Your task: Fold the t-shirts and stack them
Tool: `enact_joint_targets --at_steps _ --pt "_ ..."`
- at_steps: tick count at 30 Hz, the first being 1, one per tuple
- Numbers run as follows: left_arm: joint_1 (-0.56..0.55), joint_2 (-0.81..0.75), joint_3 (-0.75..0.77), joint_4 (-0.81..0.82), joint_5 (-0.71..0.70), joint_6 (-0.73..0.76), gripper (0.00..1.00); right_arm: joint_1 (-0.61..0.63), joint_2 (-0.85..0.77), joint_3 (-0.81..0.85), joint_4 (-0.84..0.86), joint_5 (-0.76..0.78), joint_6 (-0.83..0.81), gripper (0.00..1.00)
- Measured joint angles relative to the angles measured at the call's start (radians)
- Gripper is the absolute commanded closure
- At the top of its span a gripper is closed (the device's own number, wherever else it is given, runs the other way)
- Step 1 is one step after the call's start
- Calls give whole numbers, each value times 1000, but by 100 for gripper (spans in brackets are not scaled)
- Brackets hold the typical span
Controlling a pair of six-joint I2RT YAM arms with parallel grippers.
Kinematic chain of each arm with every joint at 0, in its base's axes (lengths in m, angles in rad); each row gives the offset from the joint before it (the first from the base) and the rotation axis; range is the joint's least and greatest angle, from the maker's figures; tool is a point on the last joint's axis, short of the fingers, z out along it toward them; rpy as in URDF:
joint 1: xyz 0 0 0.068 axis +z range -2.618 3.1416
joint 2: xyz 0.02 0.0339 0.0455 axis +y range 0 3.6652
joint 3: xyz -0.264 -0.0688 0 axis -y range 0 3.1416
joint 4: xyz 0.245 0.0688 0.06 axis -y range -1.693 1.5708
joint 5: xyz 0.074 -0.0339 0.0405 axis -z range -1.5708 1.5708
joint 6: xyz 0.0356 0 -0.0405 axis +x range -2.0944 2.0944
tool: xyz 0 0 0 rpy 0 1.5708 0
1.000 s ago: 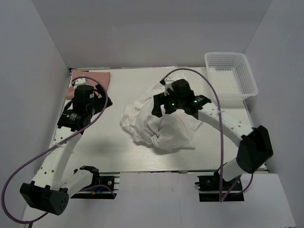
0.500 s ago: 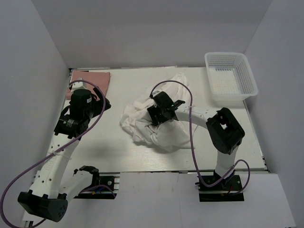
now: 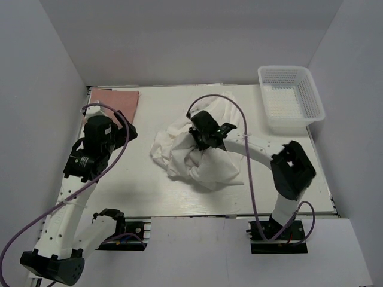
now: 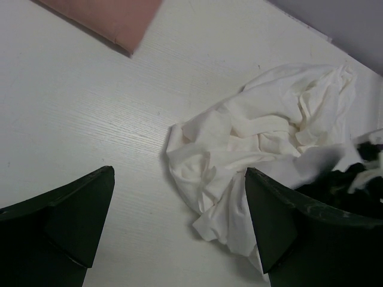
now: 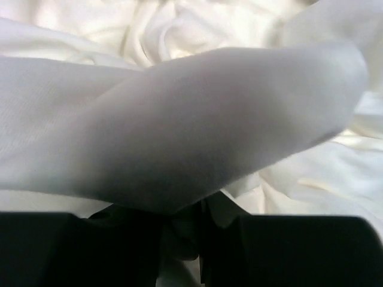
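White cotton lies bunched in a loose heap near the middle of the table (image 3: 137, 185): the white shirts (image 3: 200, 161) are crumpled together, folds and sleeves tangled, so how many there are cannot be told. The right end effector (image 3: 202, 142) is down in the top of this heap. In the right wrist view its two dark fingers (image 5: 108, 248) stand close together with a fold of the white shirts (image 5: 197, 119) pinched in the narrow gap between them, and a broad, smooth swell of cloth rises just above.

A salmon-pink shirt (image 3: 115, 98) lies flat at the far left corner of the table, well apart from the heap. The left end effector (image 3: 127, 133) hovers between the two, nearer the pink one, its fingers (image 4: 66, 221) spread wide with nothing between them. Its wrist camera looks past them at the heap's left edge (image 4: 239, 155) and a corner of the salmon-pink shirt (image 4: 111, 18).

A white lattice basket (image 3: 291, 98) sits at the far right corner.
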Motion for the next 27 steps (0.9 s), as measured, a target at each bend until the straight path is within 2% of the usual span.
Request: enact_joint_targets --at_steps 5,8,13,20,27 --pt "0 -38 0 2 0 0 0 -9 -265 7 72 82 -43 100" --pt "0 -56 0 7 0 0 0 -43 -393 82 139 151 -83 100" --pt "0 -63 0 18 0 0 0 -113 -466 233 275 264 -193 100" --pt "0 -50 0 32 1 0 0 -222 -376 389 394 417 -390 100" --pt "0 -3 2 29 1 0 0 -476 -129 604 358 444 -443 100"
